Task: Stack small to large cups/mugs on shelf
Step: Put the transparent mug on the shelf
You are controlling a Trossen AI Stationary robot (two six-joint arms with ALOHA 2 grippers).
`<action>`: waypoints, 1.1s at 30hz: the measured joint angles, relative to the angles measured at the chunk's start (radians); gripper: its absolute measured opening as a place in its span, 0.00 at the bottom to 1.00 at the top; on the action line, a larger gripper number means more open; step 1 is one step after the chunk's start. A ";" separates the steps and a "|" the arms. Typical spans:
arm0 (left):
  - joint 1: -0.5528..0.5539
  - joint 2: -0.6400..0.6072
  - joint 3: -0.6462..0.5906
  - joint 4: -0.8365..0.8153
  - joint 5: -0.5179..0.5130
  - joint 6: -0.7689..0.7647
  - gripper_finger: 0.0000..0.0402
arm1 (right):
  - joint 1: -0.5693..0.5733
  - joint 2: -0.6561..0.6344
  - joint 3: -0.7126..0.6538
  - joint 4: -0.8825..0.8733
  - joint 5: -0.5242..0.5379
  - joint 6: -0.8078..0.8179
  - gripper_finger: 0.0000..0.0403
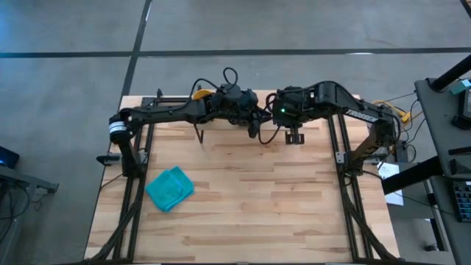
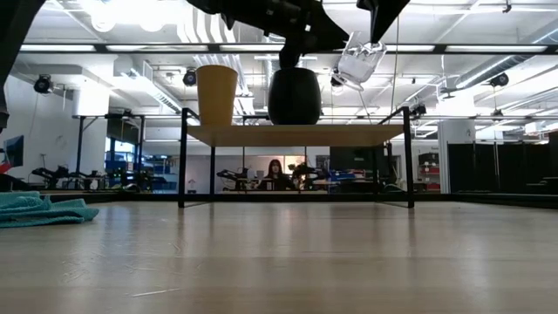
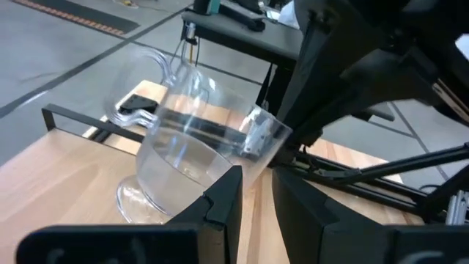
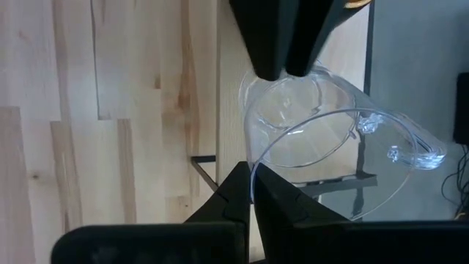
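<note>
The small clear glass (image 2: pixel 362 59), which has a handle, hangs tilted in the air above the right part of the shelf (image 2: pixel 296 135). Only my right gripper is shut on it; my left gripper (image 3: pixel 253 183) is part open beside it, the two meeting over the table's far middle. The handleless yellow-orange cup (image 2: pixel 216 94) stands upright on the shelf's left part. The dark mug (image 2: pixel 295 96) stands on its base next to it, near the shelf's middle; its handle and inside do not show. My left gripper's two fingers stand a little apart close to the glass, with no glass wall between them. The glass is tilted, its base (image 3: pixel 139 205) over the shelf board. My right gripper pinches the rim (image 4: pixel 253 167), one finger (image 4: pixel 234 194) on each side of the wall. The glass is lifted clear of the shelf, with its handle (image 4: pixel 410 147) sticking out sideways.
A teal cloth (image 1: pixel 169 188) lies on the table's near left. The shelf's thin black legs (image 2: pixel 182 161) stand at the table's far side. The arms' black frames run along both table sides. A person (image 2: pixel 277 170) sits far off in the room behind.
</note>
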 joint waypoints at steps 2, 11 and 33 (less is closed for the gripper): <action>0.006 0.000 0.000 0.011 -0.003 0.001 0.16 | 0.000 0.000 0.000 0.000 0.000 0.000 0.02; 0.017 0.000 -0.006 0.012 -0.007 0.000 0.16 | 0.000 0.000 0.000 0.000 -0.007 0.001 0.02; 0.019 0.000 -0.008 0.020 -0.008 0.000 0.16 | 0.002 0.000 0.067 0.010 0.001 0.011 0.02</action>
